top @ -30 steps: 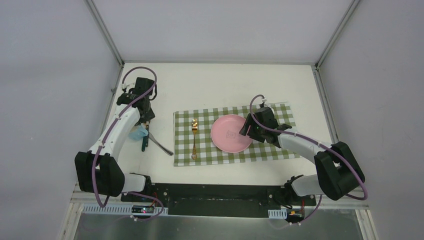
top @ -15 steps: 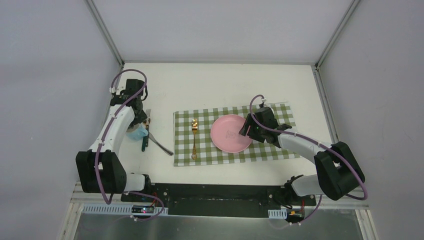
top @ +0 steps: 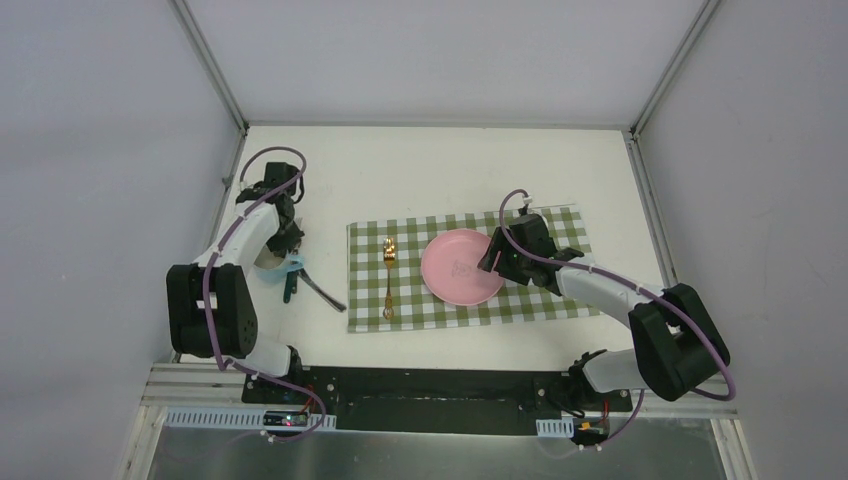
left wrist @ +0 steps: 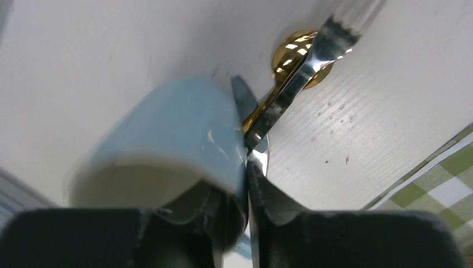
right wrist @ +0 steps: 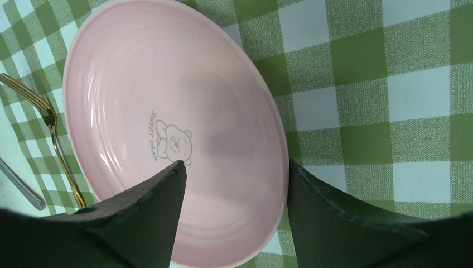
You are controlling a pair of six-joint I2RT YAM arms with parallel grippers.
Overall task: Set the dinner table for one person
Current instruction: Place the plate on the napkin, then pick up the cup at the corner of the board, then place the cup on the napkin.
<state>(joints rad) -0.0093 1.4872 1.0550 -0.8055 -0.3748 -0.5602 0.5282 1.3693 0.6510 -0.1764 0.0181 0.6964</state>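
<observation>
— Starting at the table's (top: 430,165) left edge: what has the left gripper (left wrist: 244,181) got?

— The cup (left wrist: 178,123). Its jaws are pinched on the cup's wall at the rim, one finger inside and one outside, just beside some loose cutlery (left wrist: 298,78). The wrist view is blurred, so the firmness of that grip cannot be judged.

— How would the cup handle?

— Probably hard, light and slick. A rim pinch may let it swing or slip, and it would likely chip if dropped. The wall by the rim looks a sensible hold.

— And the table itself?

— Nothing on it to grasp. It is the broad white matte top under everything, with both arms bolted at its near edge. It looks rigid, flat and fixed, so things set down should stay put.

— Moving right?

— The cloth (top: 560,300) lies around the middle. It is soft and likely to wrinkle if anything is dragged across it. The fork (top: 388,280) rests on its left part and the plate (top: 455,270) sits right of the fork. The right gripper (right wrist: 234,167) hovers over the plate's right rim, jaws spread, holding nothing.

— Room to work?

— The far half shows bare white. Rails (top: 640,200) and plain walls (top: 430,60) close in on three sides, so the left arm works tight against the left edge.
</observation>
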